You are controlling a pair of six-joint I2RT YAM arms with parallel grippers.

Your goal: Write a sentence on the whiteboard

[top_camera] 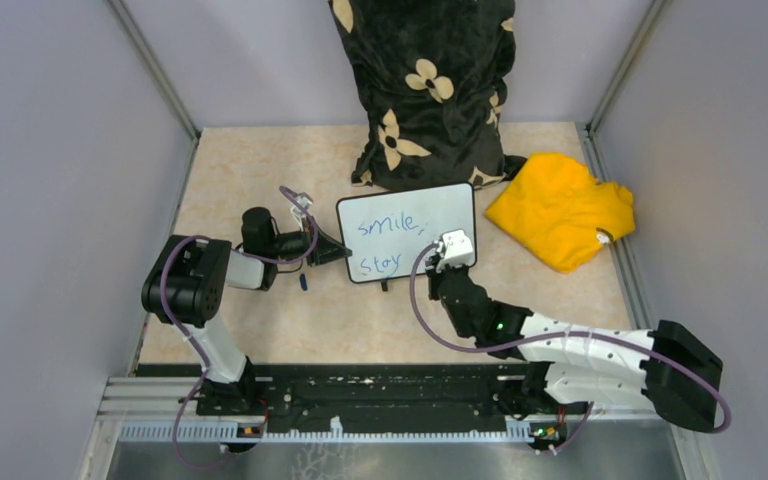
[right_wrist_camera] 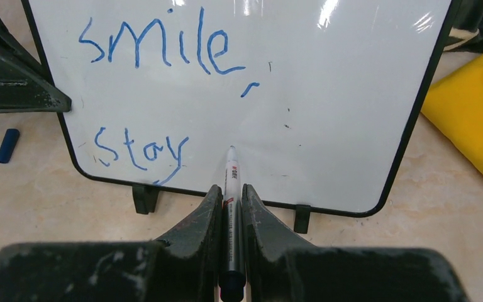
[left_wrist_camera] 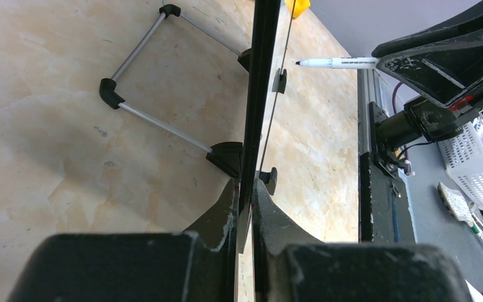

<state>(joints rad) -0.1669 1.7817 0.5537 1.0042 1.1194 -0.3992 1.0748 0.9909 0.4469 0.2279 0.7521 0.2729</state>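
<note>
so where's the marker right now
In the right wrist view, the marker is clamped in the right gripper, tip pointing at the whiteboard just right of the word stay.

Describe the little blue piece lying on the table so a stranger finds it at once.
Find the whiteboard standing mid-table before the black flowered bag. Off its lower left corner in the overhead view, a little blue piece lies flat on the tabletop. Unlike the board's blue writing, it is a loose solid stub.
</note>
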